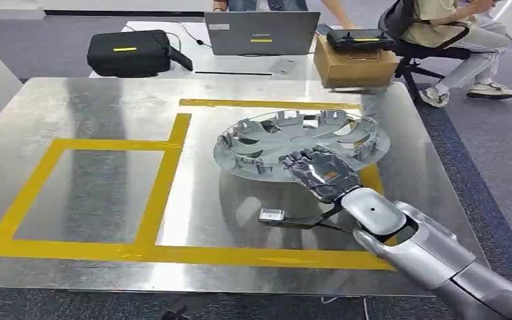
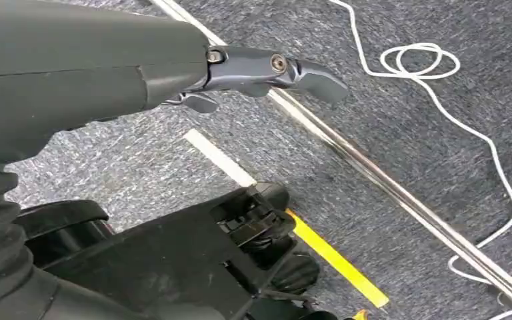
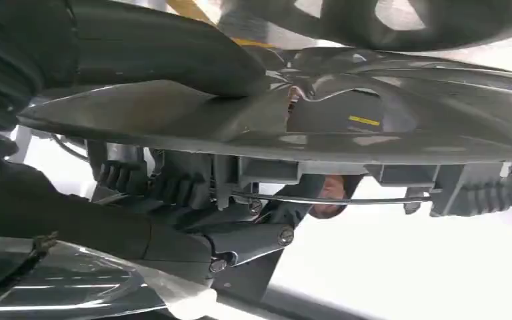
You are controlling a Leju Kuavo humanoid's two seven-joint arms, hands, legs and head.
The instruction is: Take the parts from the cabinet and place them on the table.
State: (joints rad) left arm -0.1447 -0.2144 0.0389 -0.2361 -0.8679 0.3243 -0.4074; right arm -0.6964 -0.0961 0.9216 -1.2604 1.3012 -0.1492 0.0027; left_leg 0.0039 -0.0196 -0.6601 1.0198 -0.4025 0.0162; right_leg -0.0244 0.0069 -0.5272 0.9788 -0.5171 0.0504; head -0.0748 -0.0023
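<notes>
Head cam sits high, faces forward and down over the shiny metal table (image 1: 93,253) past my right hand (image 1: 320,175). Right wrist cam sits close behind that hand, tight on the grey plastic wheel cover (image 3: 387,133), which the head cam shares. Left wrist cam looks down past my left hand (image 2: 267,70) at grey carpet floor (image 2: 413,100).
</notes>
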